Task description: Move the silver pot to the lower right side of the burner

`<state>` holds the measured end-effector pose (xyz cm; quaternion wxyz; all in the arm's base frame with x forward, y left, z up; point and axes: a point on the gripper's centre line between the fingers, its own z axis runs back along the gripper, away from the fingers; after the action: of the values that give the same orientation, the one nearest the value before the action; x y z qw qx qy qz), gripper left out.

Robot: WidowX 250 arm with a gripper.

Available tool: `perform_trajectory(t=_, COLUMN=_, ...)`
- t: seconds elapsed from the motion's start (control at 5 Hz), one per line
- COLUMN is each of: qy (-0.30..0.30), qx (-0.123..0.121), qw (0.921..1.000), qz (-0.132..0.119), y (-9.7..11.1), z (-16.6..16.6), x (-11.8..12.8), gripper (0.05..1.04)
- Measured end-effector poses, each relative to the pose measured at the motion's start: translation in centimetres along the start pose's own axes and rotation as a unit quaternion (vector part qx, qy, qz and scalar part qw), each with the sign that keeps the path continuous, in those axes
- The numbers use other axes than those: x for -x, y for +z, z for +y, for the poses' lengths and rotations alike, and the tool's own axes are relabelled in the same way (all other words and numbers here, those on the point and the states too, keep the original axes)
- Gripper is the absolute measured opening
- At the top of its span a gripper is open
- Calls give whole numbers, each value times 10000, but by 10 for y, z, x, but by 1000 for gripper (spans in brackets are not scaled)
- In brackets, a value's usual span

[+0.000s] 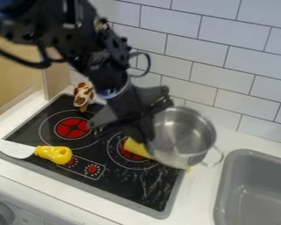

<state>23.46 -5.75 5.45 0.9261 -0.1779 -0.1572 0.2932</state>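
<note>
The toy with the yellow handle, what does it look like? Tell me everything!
The yellow-handled toy looks like a little knife or spreader. Its flat, pale blade is wide with a rounded outline. Its chunky yellow handle has bumpy sides and looks like shiny plastic. It lies on its side at the stove's front left corner, blade toward the picture's left edge, handle beside the red control marks.

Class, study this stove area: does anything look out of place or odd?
Yes. The silver pot looks tilted and juts past the cooktop's right edge, partly hiding a yellow object. Pale streaks mark the front right; smears or reflections, I cannot tell. Nothing looks clearly spilled.
</note>
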Motion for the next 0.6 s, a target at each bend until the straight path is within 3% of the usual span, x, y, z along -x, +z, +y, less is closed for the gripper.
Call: perform_trajectory(t=0.6, qy=-254, qx=-218, qw=9988, qz=352, y=-1, z=33, x=36, gripper=50)
